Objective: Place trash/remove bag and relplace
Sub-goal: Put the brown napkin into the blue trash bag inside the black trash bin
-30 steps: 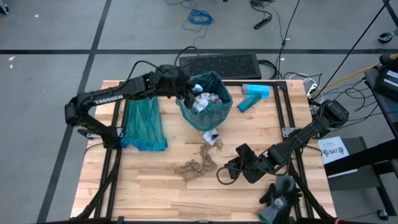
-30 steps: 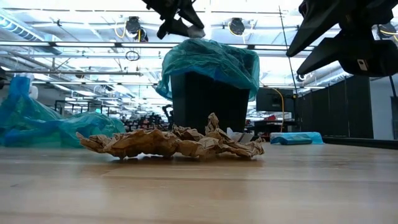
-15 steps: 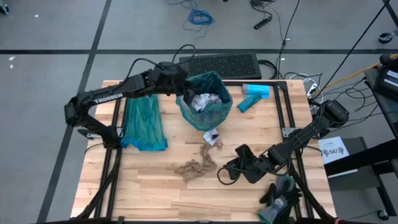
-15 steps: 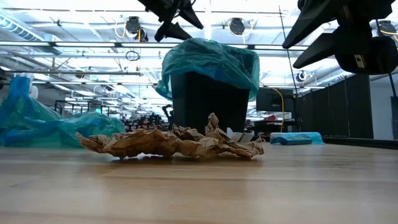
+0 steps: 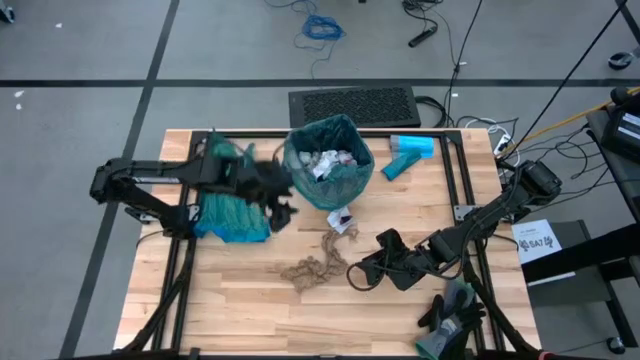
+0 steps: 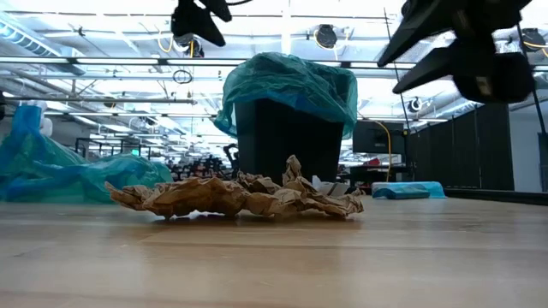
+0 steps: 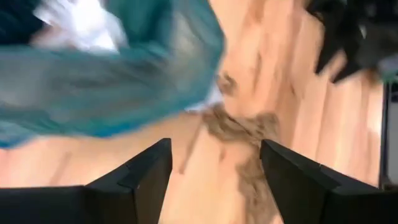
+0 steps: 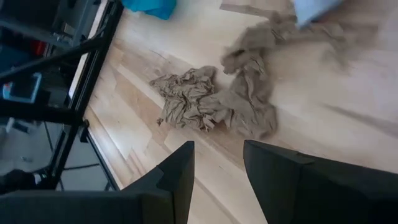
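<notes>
A black bin (image 5: 328, 165) lined with a teal bag (image 6: 287, 81) stands mid-table with white and purple scraps inside. A long crumpled brown paper (image 5: 318, 262) lies on the table near the bin, also visible in the low view (image 6: 235, 195) and the right wrist view (image 8: 217, 102). A small white-purple wrapper (image 5: 342, 220) lies between paper and bin. My left gripper (image 5: 280, 197) hovers open, left and near of the bin, showing empty in its wrist view (image 7: 214, 174). My right gripper (image 5: 362, 272) hovers open just right of the brown paper (image 8: 217, 180).
A spare folded teal bag (image 5: 232, 195) lies left of the bin. A light-blue pack (image 5: 410, 150) sits at the far right. Dark gloves (image 5: 455, 310) lie at the near right edge. Bare wood spreads across the near left of the table (image 5: 220, 300).
My left gripper has swung away from above the bin's left rim, toward the table's left and near side, and now hangs beside the bin by the spare bag. My right gripper has barely moved. A scrap my left gripper held has dropped into the bin; the other trash has stayed where it was.
</notes>
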`<action>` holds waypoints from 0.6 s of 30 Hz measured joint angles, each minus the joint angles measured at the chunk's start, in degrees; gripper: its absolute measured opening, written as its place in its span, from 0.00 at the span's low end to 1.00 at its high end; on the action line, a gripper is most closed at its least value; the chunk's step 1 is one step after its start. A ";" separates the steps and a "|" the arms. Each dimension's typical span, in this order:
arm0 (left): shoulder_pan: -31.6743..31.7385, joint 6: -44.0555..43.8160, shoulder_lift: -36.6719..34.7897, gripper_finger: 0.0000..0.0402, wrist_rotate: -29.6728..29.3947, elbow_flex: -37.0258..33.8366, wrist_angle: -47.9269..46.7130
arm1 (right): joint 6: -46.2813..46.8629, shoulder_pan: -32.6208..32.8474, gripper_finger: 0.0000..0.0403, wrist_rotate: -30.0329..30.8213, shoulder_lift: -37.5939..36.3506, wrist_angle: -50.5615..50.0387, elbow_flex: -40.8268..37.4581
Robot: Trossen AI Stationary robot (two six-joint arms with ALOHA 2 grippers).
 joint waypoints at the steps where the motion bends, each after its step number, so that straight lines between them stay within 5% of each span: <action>1: -1.85 -1.28 -0.28 0.61 -0.60 -1.06 0.93 | -2.39 -0.35 0.32 -0.24 0.00 1.05 0.00; 8: -12.91 -14.54 -2.62 0.61 -2.64 -12.26 7.69 | -20.04 -4.95 0.32 -6.96 0.30 12.11 1.23; 18: -28.34 -41.40 -8.35 0.61 -15.94 -25.68 13.78 | -43.49 -10.80 0.32 -18.75 10.82 6.41 18.79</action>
